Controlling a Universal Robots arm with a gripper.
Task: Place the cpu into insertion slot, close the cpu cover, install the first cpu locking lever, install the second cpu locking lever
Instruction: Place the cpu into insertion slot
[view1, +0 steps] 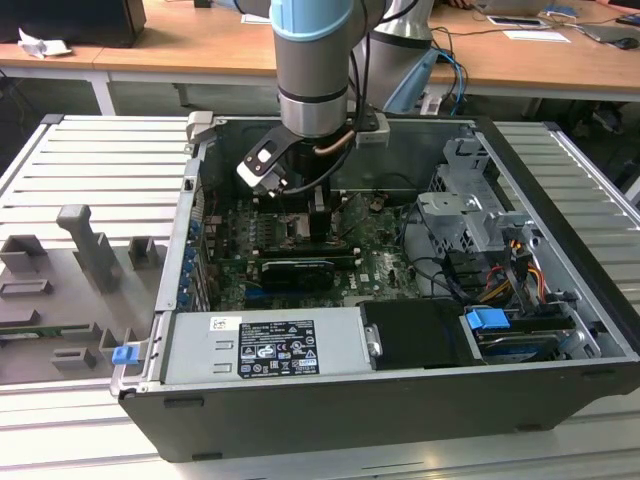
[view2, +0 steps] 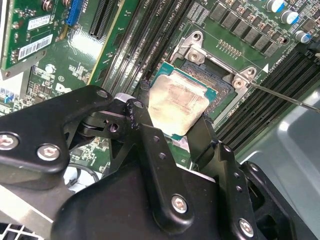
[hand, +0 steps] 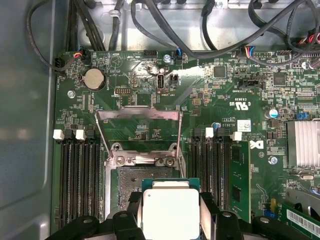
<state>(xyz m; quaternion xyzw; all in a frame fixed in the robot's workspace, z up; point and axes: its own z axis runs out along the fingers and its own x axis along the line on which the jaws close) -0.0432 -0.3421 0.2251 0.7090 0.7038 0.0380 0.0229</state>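
The robot arm reaches down into an open computer case (view1: 330, 425) that lies on a grey slatted table (view1: 90, 170). The gripper (view1: 300, 205) hangs over the far part of the green board (view1: 385, 262), near the middle of the exterior view. A silver box (view1: 260, 345) sits along the near side of the case.

In both wrist views the gripper (view2: 175, 107) (hand: 171, 216) has its two black fingers (view2: 150, 145) pressed on two sides of the chip (view2: 177, 107) (hand: 171, 207). The fingers are only as far apart as the chip is wide. The chip's pale metal top faces up.

The chip sits over one edge of the slot (hand: 131, 186). Most of the dark square of the slot (view2: 217, 75) is bare. I cannot tell if the chip touches the slot or hangs just above it.

The cover (hand: 139, 115) is flipped open. It stands up from the far edge of the slot, and the green board (hand: 225, 90) shows through its window.

A thin metal rod (view2: 285, 97) sticks out from one corner of the slot.

Long black slots (hand: 75, 175) run along both sides of the chip's slot. A round silver battery (hand: 93, 78) sits on the board past the cover.
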